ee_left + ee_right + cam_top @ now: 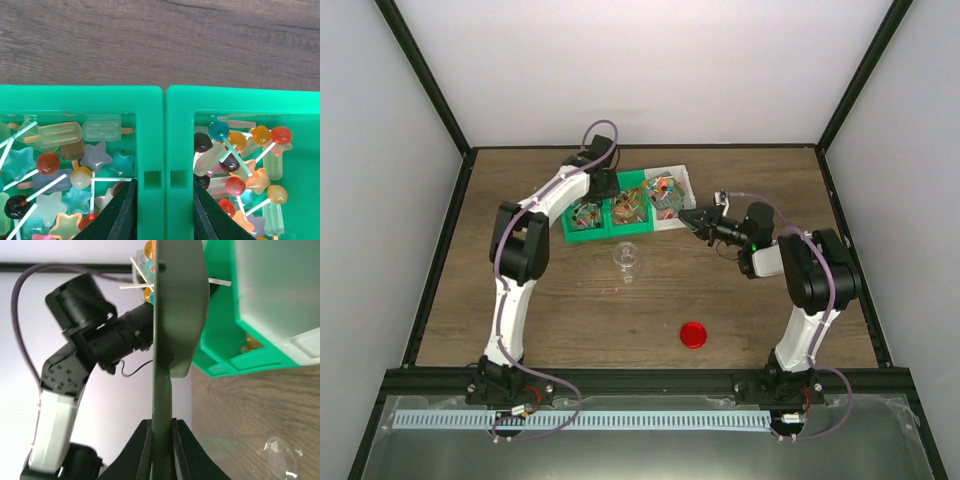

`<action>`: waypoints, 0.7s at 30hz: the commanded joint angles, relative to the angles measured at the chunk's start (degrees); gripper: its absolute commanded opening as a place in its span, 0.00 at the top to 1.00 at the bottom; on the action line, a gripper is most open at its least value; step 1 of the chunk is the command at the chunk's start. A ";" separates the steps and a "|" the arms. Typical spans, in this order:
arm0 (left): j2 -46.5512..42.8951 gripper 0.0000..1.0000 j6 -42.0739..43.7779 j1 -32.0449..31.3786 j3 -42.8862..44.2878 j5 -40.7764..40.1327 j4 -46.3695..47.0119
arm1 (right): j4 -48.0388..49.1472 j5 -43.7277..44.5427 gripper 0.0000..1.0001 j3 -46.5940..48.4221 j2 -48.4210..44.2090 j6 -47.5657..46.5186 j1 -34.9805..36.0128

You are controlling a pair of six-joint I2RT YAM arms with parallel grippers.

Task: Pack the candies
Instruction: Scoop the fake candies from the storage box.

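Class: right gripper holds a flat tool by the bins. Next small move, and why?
Probably keep the tool level by the white bin so its candies stay on: the right gripper holds it beside that bin, and the left gripper clamps the green bins' walls.

- My candies [235, 186]: orange, red, brown, blue, pale teal stars.
- I see trays [150, 102] bright green, lid [693, 334] red.
- Desk [160, 40]: brown wood grain; scoop [177, 315] dark olive.

Wooden worktop [520, 300] and the things on it.
Far middle: two green bins [605, 218] and a white bin [677, 180] stand in one row, side by side, the white one at the right end. A small clear jar [626, 258] stands just before them. A round red lid [693, 334] lies well apart, toward the near edge.
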 commanded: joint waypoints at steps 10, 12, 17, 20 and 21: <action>-5.37 0.66 -3.84 0.48 -5.98 6.51 -5.52 | 6.43 -6.29 0.99 -3.97 -5.43 -2.28 1.49; -5.95 0.62 -4.04 0.49 -6.28 6.80 -5.50 | 5.96 -6.09 0.99 -5.37 -7.06 -2.60 0.52; -7.75 0.58 -4.50 0.51 -7.81 6.58 -5.45 | 3.14 -7.99 0.99 -6.83 -9.25 -4.70 -0.20; -9.04 0.56 -4.66 0.54 -9.03 6.12 -5.52 | 4.40 -7.59 0.99 -9.41 -10.40 -3.57 -2.05; -9.62 0.55 -4.80 0.53 -9.33 6.01 -5.69 | 2.03 -8.14 0.99 -9.15 -10.78 -4.73 -1.83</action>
